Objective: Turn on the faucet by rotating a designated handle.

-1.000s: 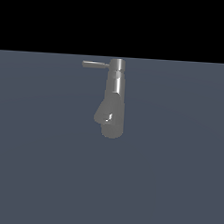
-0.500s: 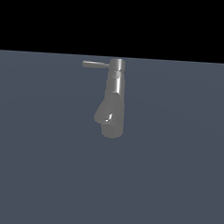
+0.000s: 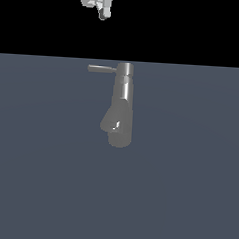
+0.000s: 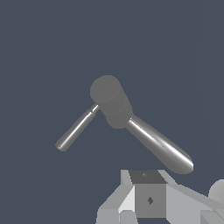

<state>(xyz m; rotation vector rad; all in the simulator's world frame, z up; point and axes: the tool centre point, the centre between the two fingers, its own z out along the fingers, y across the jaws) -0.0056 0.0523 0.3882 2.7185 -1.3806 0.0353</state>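
The shiny grey faucet [image 3: 122, 109] stands upright on the dark grey floor, its rounded spout [image 3: 114, 122] bulging toward the exterior view's left. The handle [image 3: 101, 69], a thin straight rod, sticks out from the cap toward the exterior view's left. My gripper [image 3: 103, 13] hangs high above the handle, well clear of it, with its fingers together and nothing in them. In the wrist view I look down on the cap [image 4: 105, 91], the handle [image 4: 76, 130] and the spout [image 4: 160, 147], with my gripper [image 4: 148, 192] at the picture's edge.
The flat dark grey floor [image 3: 187, 196] runs all around the faucet. A black background fills the space above it.
My gripper has come down into the exterior view from above. The faucet and its handle have not moved.
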